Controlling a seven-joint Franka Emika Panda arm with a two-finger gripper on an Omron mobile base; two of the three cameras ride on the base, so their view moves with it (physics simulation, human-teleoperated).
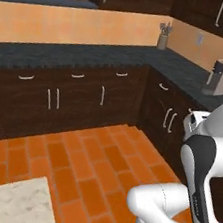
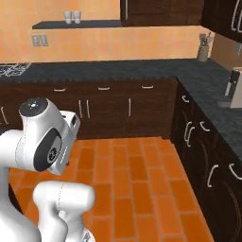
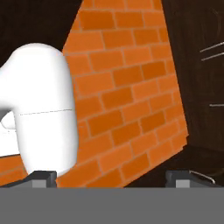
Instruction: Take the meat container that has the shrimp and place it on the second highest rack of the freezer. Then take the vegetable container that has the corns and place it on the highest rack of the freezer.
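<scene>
arm: glossy white rounded shells | joints: black inserts, grey round cap | tool: dark grey fingertips

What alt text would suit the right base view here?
A white robot arm folds low at the left over an orange brick-tile floor, facing an L-shaped run of dark wooden cabinets under a dark speckled counter. Two white cups sit on a wall shelf above.

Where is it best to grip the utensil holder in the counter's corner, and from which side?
Probably its lower body, from the front, jaws level: the utensil holder stands upright, utensils stick out of its top, and the wall stands behind it.
</scene>
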